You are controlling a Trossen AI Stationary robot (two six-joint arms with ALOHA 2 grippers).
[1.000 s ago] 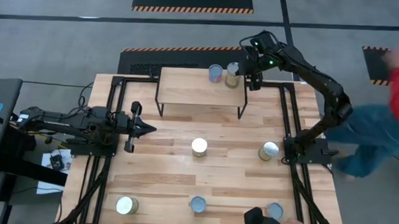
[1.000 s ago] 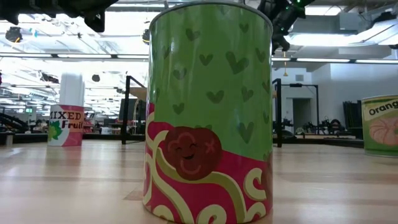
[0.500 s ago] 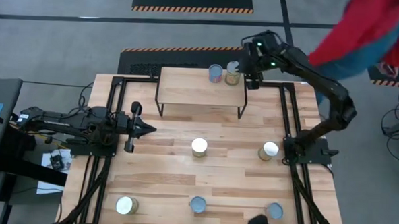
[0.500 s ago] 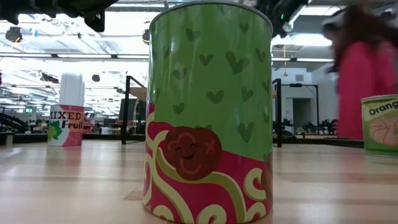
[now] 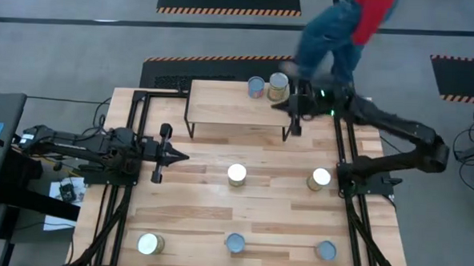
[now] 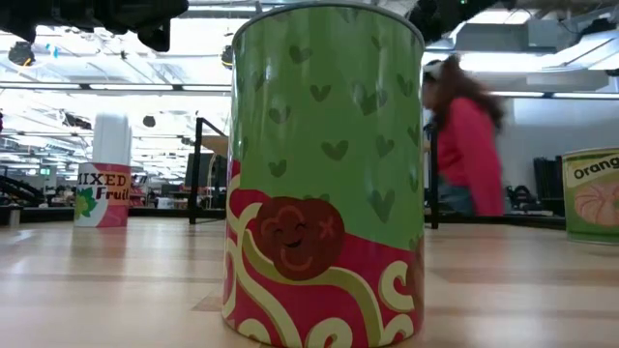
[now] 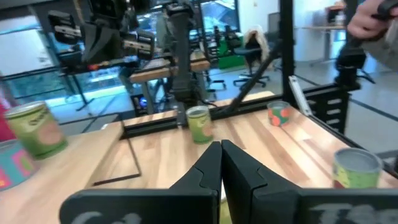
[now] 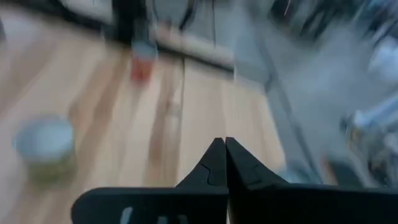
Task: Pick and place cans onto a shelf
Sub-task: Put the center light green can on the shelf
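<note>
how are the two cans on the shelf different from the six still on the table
The two shelf cans stand side by side, nearly touching, on the shelf at its right end, close to the right gripper. The table cans stand lower, on the tabletop, spread well apart in two rows. All eight stand upright with pale round tops.

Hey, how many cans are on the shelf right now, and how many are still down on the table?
2 on the shelf: can and can at its far right. 6 on the table. One table can is hidden from above by the left gripper.
</note>
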